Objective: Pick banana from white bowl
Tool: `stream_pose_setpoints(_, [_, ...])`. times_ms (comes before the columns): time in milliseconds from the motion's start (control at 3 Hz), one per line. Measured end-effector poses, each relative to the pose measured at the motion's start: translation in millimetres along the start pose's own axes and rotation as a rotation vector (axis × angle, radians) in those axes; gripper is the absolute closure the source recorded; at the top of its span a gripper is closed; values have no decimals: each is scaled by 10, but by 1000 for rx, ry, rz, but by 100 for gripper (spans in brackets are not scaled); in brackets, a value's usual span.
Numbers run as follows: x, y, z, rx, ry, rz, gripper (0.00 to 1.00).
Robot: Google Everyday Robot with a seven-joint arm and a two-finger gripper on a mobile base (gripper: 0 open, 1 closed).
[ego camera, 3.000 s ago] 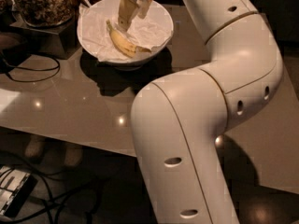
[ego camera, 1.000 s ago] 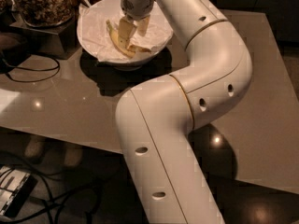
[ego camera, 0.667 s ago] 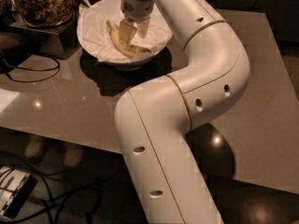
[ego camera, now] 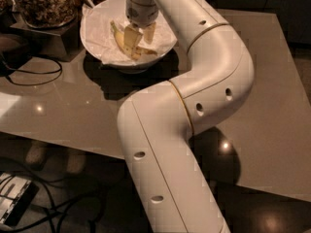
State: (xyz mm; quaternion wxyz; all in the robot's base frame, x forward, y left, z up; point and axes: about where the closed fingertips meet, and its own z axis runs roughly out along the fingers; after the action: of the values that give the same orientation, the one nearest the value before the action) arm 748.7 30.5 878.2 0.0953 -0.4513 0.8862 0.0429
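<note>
The white bowl [ego camera: 93, 46] stands at the table's far left, lined with crumpled white paper. The yellow banana [ego camera: 118, 36] lies in it, running from upper left to lower right. My gripper [ego camera: 140, 36] is down inside the bowl, pointing straight down onto the banana's middle. Its two pale fingers [ego camera: 130, 38] stand apart, one in front of the banana and the other just to the right of it. The banana rests on the paper. Its middle is hidden behind the finger.
A glass jar of brown nuts [ego camera: 46, 4] stands on a dark box [ego camera: 46, 39] left of the bowl. A black cable [ego camera: 30, 76] loops on the table [ego camera: 272, 106] beside it. My white arm [ego camera: 194, 96] bends across the table's middle. More cables lie on the floor [ego camera: 19, 203].
Over three seconds the arm has swung its elbow left and the gripper has gone lower into the bowl onto the banana. In the last second it has barely moved.
</note>
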Motion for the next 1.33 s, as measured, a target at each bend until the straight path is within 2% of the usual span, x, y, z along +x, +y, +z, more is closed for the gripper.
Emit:
stream_pose_setpoints(667, [34, -18, 205, -17, 35, 4, 38])
stream_pose_setpoints(1000, [46, -24, 159, -12, 34, -17, 57])
stream_pose_setpoints(1333, [46, -25, 159, -11, 34, -17, 80])
